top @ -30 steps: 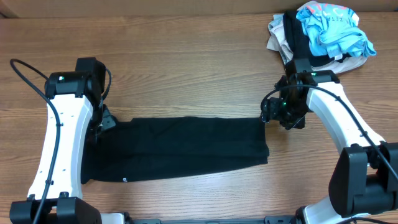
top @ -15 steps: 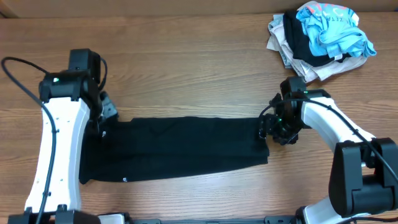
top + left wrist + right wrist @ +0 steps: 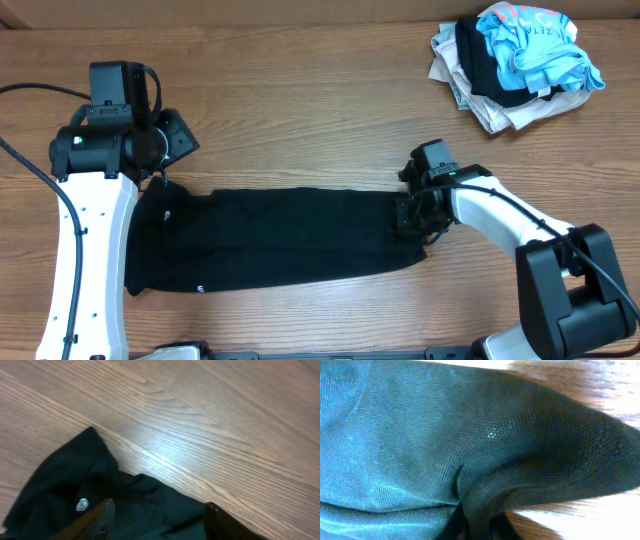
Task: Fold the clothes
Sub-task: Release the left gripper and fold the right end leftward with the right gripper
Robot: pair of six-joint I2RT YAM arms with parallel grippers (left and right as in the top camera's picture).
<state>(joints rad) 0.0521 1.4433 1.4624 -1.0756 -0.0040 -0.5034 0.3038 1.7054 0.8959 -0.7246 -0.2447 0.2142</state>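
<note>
The black T-shirt (image 3: 280,240) lies on the table as a long folded strip, with a small white mark (image 3: 200,290) near its front left. My right gripper (image 3: 410,215) sits at the strip's right edge. In the right wrist view it (image 3: 475,527) is shut on a bunched ridge of the black fabric (image 3: 470,435). My left gripper (image 3: 163,185) hovers over the strip's far left corner. In the left wrist view it (image 3: 157,522) is open, fingers (image 3: 102,520) apart above the shirt (image 3: 60,485), nothing between them.
A pile of other garments (image 3: 515,60), light blue, black and cream, lies at the far right corner. Bare wooden tabletop (image 3: 300,110) stretches behind the shirt. Cables trail from the left arm (image 3: 90,250).
My right gripper moved left onto the shirt's right edge and shut on the fabric. The left arm drew back and up from the shirt's left end, jaws still apart.
</note>
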